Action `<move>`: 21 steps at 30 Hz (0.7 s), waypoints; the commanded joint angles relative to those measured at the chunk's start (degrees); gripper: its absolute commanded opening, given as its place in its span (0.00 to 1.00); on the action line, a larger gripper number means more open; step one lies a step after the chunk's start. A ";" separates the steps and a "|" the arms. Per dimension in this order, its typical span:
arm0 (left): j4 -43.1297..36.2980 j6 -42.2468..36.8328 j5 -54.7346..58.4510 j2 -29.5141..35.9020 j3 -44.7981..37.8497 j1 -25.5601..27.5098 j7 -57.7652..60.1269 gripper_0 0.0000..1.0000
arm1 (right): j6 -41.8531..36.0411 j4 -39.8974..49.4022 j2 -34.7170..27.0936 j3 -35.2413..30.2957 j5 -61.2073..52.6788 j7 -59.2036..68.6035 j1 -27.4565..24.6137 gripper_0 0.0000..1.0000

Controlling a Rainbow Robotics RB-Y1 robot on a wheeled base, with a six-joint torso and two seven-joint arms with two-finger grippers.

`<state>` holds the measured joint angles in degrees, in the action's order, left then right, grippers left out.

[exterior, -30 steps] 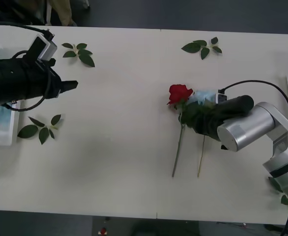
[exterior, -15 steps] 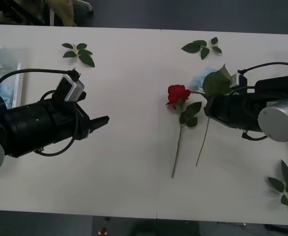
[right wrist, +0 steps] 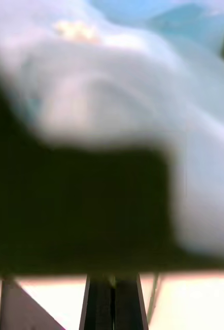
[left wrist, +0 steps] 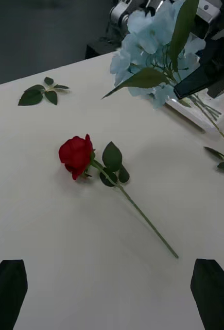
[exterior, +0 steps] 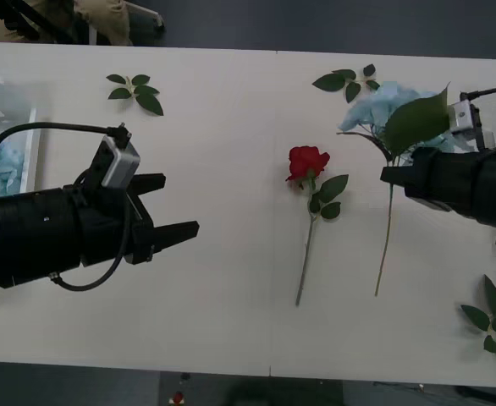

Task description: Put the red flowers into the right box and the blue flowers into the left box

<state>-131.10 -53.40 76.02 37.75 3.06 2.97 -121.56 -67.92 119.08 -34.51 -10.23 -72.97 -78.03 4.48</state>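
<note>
The right gripper point(exterior: 389, 175), jaws clamped on the blue flower point(exterior: 382, 106) near the bench's right edge, must hand it leftward; the left gripper point(exterior: 180, 207), jaws apart, faces the red rose point(exterior: 308, 161).

I see a white tabletop point(exterior: 231, 127) running the full width of my front camera, with a faint seam across it near the middle. Three loose green leaf sprigs lie on it well apart: one at the far left point(exterior: 136, 90), one at the far side right of centre point(exterior: 348, 81), and one at the near right corner point(exterior: 492, 320). Beyond the far edge there is dark floor point(exterior: 316, 25), and part of a seated person's legs point(exterior: 104, 17) at the upper left.
</note>
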 commanded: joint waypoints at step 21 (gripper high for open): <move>6.29 4.10 14.15 -1.54 -1.04 -5.17 13.01 0.93 | 17.65 1.15 5.86 7.59 -16.07 -29.81 4.40 0.00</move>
<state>-124.10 -49.75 89.31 36.35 3.05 -0.87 -108.75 -52.95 119.08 -28.71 -4.82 -89.47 -105.68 6.47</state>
